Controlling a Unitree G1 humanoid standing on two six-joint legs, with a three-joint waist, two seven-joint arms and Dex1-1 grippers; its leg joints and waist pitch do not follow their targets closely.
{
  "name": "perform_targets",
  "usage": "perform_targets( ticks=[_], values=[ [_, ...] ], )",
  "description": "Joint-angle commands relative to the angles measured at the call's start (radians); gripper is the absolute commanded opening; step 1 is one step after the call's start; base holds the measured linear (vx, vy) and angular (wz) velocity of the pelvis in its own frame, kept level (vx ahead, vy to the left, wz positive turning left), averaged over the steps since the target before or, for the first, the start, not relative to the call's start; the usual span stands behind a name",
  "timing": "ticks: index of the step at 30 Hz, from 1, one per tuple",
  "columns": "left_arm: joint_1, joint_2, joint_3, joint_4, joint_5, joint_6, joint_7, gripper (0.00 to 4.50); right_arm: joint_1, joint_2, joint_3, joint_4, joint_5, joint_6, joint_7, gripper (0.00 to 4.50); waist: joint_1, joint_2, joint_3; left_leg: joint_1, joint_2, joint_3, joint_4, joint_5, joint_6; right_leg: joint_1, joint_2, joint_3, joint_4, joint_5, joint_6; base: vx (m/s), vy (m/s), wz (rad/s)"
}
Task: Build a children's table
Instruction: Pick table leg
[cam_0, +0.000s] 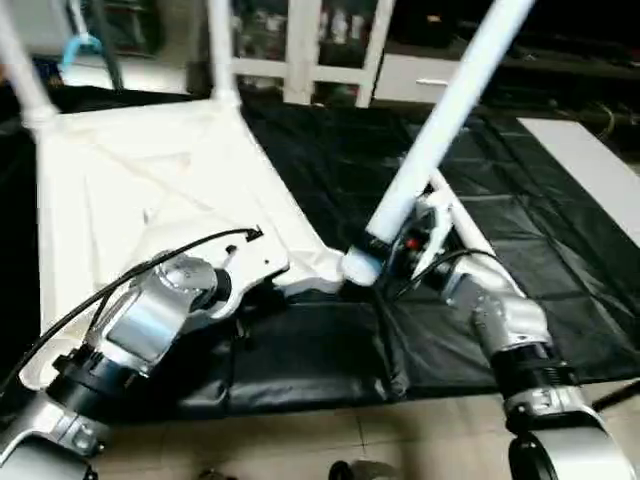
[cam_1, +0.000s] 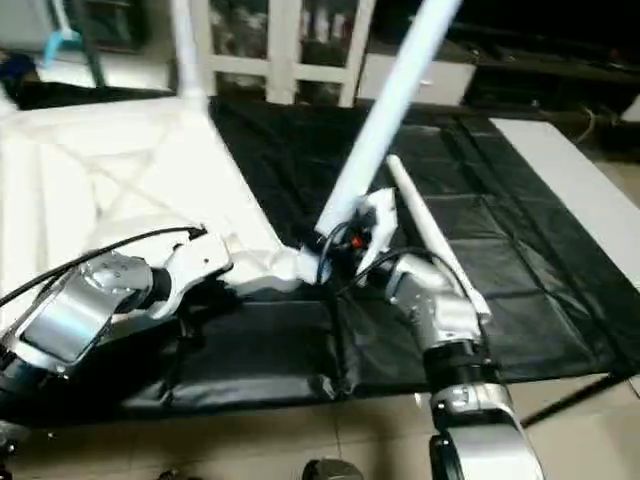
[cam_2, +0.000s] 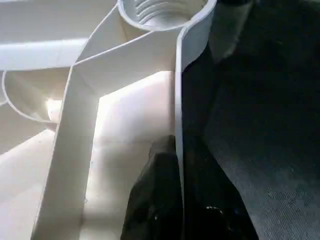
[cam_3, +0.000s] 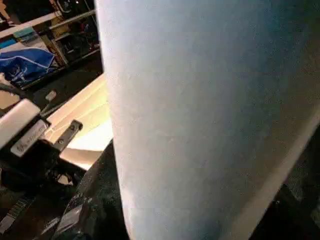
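Left claw (cam_2: 177, 200) clamped on tabletop (cam_0: 150, 190) edge; right claw (cam_0: 395, 250) around leg (cam_0: 440, 125).

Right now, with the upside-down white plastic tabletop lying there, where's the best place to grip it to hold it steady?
Grip the white plastic tabletop by its thin upright side rim near the threaded corner socket, coming from the near edge: that wall is narrow enough for fingers to straddle, as the left gripper does.

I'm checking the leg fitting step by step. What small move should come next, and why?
Probably bring the tilted leg upright over the corner socket before turning it in: the right gripper holds it leaning, while the left gripper pinches the tabletop rim.
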Motion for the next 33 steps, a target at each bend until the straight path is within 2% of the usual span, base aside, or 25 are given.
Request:
perform_targets(
  ticks=[1,4,5,6,7,8,9,10,11,12,13,14,15,16,17,18,20,22,27,33],
  values=[
    [0.041,0.0,-0.001,-0.014,0.016,0.047,0.028,0.0,-0.043,-0.006,-0.024,0.018,0.0,-0.033,-0.008,1.91,0.008,0.013,-0.05,0.017,0.038,-0.027,-0.101,-0.405,-0.037,0.031,-0.064,0.035,-0.078,-0.449,-0.181,0.0,0.0,0.0],
    [0.054,0.005,-0.014,-0.042,-0.001,0.0,-0.003,0.0,-0.055,-0.003,-0.031,0.04,-0.004,-0.053,-0.006,1.91,0.011,0.011,-0.052,0.015,0.039,-0.017,-0.1,-0.329,-0.012,0.031,-0.058,0.038,-0.073,-0.349,-0.199,0.0,0.0,0.0],
    [0.063,0.012,-0.028,-0.055,-0.017,-0.05,-0.041,0.0,-0.065,-0.003,-0.034,0.056,0.0,-0.054,0.01,1.91,0.014,0.006,-0.048,0.016,0.038,-0.012,-0.1,-0.308,0.002,0.029,-0.056,0.04,-0.071,-0.326,-0.205,0.0,0.0,0.0],
    [0.065,0.012,-0.031,-0.061,-0.02,-0.05,-0.046,0.0,-0.067,-0.003,-0.033,0.06,0.001,-0.051,0.018,1.91,0.018,0.007,-0.049,0.016,0.037,-0.011,-0.099,-0.296,0.009,0.03,-0.057,0.04,-0.071,-0.319,-0.207,0.0,0.0,0.0],
    [0.066,0.012,-0.034,-0.067,-0.023,-0.049,-0.05,0.0,-0.07,-0.004,-0.032,0.064,0.003,-0.048,0.025,1.91,0.022,0.003,-0.049,0.017,0.038,-0.007,-0.098,-0.269,0.019,0.031,-0.056,0.042,-0.068,-0.297,-0.21,0.0,0.0,0.0],
    [0.07,0.007,-0.039,-0.094,-0.034,-0.033,-0.053,0.0,-0.077,-0.005,-0.027,0.082,0.005,-0.038,0.052,1.91,0.029,0.004,-0.05,0.023,0.04,-0.001,-0.095,-0.226,0.029,0.029,-0.055,0.043,-0.063,-0.247,-0.223,0.061,-0.022,0.06],
    [0.07,0.005,-0.041,-0.1,-0.034,-0.028,-0.05,0.0,-0.078,-0.005,-0.027,0.085,0.006,-0.035,0.057,1.91,0.03,-0.001,-0.048,0.023,0.04,0.002,-0.094,-0.205,0.037,0.029,-0.053,0.043,-0.06,-0.219,-0.231,0.061,-0.022,0.06],
    [0.07,0.005,-0.041,-0.101,-0.034,-0.027,-0.05,0.0,-0.078,-0.005,-0.027,0.085,0.006,-0.035,0.058,1.91,0.033,-0.001,-0.049,0.024,0.04,0.005,-0.093,-0.165,0.052,0.031,-0.052,0.044,-0.053,-0.174,-0.244,0.065,-0.022,0.08],
    [0.071,0.005,-0.048,-0.105,-0.033,-0.037,-0.051,0.0,-0.078,-0.004,-0.025,0.086,0.01,-0.023,0.069,1.91,0.038,0.0,-0.049,0.031,0.041,0.013,-0.089,-0.123,0.071,0.028,-0.049,0.045,-0.049,-0.121,-0.261,0.07,-0.019,0.09],
    [0.07,0.003,-0.05,-0.106,-0.033,-0.036,-0.052,0.0,-0.077,-0.005,-0.024,0.085,0.012,-0.017,0.074,1.91,0.039,-0.005,-0.047,0.029,0.041,0.015,-0.089,-0.098,0.082,0.03,-0.046,0.045,-0.045,-0.094,-0.267,0.07,-0.019,0.09],
    [0.074,-0.004,-0.05,-0.109,-0.032,-0.044,-0.047,0.0,-0.075,-0.006,-0.015,0.089,0.016,0.002,0.094,1.91,0.043,-0.015,-0.046,0.022,0.04,0.016,-0.09,-0.059,0.099,0.037,-0.047,0.045,-0.038,-0.064,-0.27,0.064,-0.013,0.03],
    [0.075,-0.007,-0.049,-0.11,-0.032,-0.048,-0.046,0.0,-0.075,-0.006,-0.012,0.091,0.017,0.008,0.1,1.91,0.049,-0.01,-0.046,0.026,0.041,0.016,-0.09,-0.039,0.107,0.036,-0.047,0.045,-0.037,-0.051,-0.274,0.0,0.0,0.0],
    [0.075,-0.01,-0.052,-0.111,-0.028,-0.048,-0.043,0.0,-0.073,-0.008,-0.006,0.095,0.014,0.011,0.107,1.91,0.048,-0.018,-0.042,0.027,0.041,0.019,-0.09,-0.039,0.11,0.034,-0.046,0.045,-0.039,-0.056,-0.273,0.0,0.0,0.0],
    [0.074,-0.013,-0.052,-0.112,-0.029,-0.047,-0.041,0.0,-0.071,-0.01,-0.004,0.099,0.011,0.014,0.111,1.91,0.051,-0.015,-0.039,0.027,0.042,0.017,-0.092,-0.059,0.105,0.034,-0.05,0.045,-0.042,-0.092,-0.27,0.0,0.0,0.0],
    [0.073,-0.019,-0.051,-0.112,-0.027,-0.046,-0.038,0.0,-0.07,-0.013,0.0,0.11,0.008,0.02,0.122,1.91,0.049,-0.021,-0.033,0.025,0.043,0.016,-0.095,-0.092,0.091,0.033,-0.052,0.045,-0.049,-0.154,-0.257,0.0,0.0,0.0],
    [0.073,-0.021,-0.052,-0.112,-0.025,-0.053,-0.039,0.0,-0.07,-0.016,0.005,0.118,0.003,0.022,0.129,1.91,0.048,-0.022,-0.03,0.025,0.044,0.015,-0.097,-0.115,0.082,0.032,-0.052,0.045,-0.054,-0.195,-0.247,0.0,0.0,0.0],
    [0.076,-0.02,-0.049,-0.112,-0.028,-0.069,-0.047,0.0,-0.076,-0.018,0.007,0.138,-0.008,0.015,0.138,1.91,0.046,-0.021,-0.023,0.031,0.046,0.01,-0.102,-0.195,0.039,0.024,-0.055,0.047,-0.069,-0.326,-0.205,0.0,0.0,0.0],
    [0.079,-0.016,-0.046,-0.112,-0.032,-0.086,-0.053,0.0,-0.085,-0.02,0.01,0.157,-0.024,-0.003,0.132,1.91,0.043,-0.022,-0.023,0.028,0.046,0.006,-0.105,-0.221,0.017,0.024,-0.057,0.047,-0.07,-0.37,-0.187,0.0,0.0,0.0],
    [0.085,-0.005,-0.044,-0.126,-0.05,-0.103,-0.067,0.0,-0.107,-0.027,-0.004,0.205,-0.041,-0.034,0.123,1.91,0.043,-0.024,-0.024,0.028,0.044,0.009,-0.104,-0.188,0.022,0.024,-0.055,0.048,-0.066,-0.315,-0.196,0.0,0.0,0.0],
    [0.095,-0.007,-0.035,-0.126,-0.069,-0.15,-0.101,0.0,-0.124,-0.033,-0.007,0.282,-0.059,-0.064,0.109,1.91,0.048,-0.025,-0.024,0.032,0.043,0.018,-0.099,-0.118,0.062,0.023,-0.051,0.05,-0.057,-0.218,-0.231,0.0,0.0,0.0]
  ],
)
